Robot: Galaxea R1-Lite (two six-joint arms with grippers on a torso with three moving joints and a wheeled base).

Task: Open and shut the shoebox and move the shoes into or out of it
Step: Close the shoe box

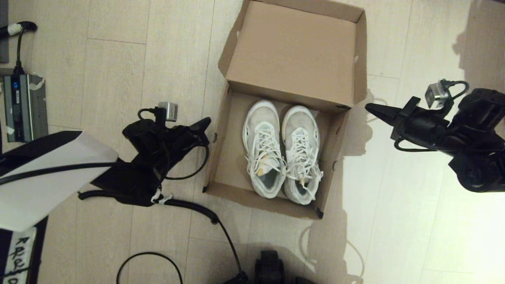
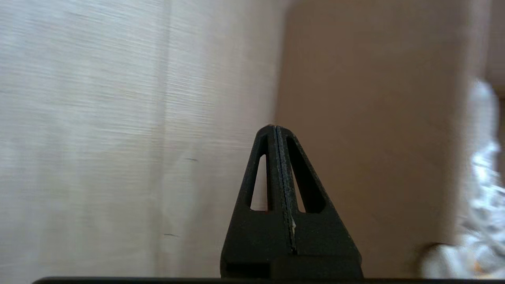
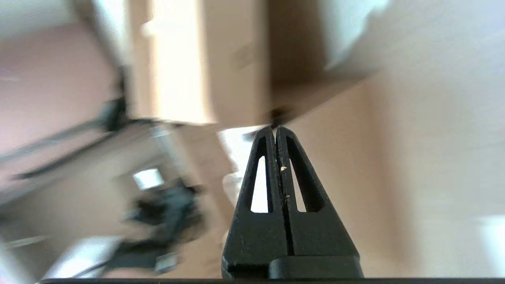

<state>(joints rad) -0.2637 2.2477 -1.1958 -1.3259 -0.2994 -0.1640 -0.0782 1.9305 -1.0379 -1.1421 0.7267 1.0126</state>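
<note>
Sitting wide open on the floor (image 1: pixel 118 59) is the box (image 1: pixel 227 157), its lid (image 1: pixel 292 47) thrown back on the far side with the plain inner face up. Inside, the shoes (image 1: pixel 281 152) lie side by side, touching, toes toward the lid hinge and heels toward the robot, laces loose across the tongues. They sit near the middle of the box, leaving bare cardboard on both sides.

Left hand (image 1: pixel 205 123) hangs just outside the box's left wall, tip right at the rim; the wrist view shows its fingers (image 2: pixel 284 189) pressed together, gripping nothing, with the cardboard wall ahead of them. Right hand (image 1: pixel 373 108) hovers off the right side, near the upper right corner of the box but apart from it, and its fingers (image 3: pixel 272 185) are likewise pinched together on nothing.

Far left on the floor lies a dark grey device (image 1: pixel 23 106) with a cable.
</note>
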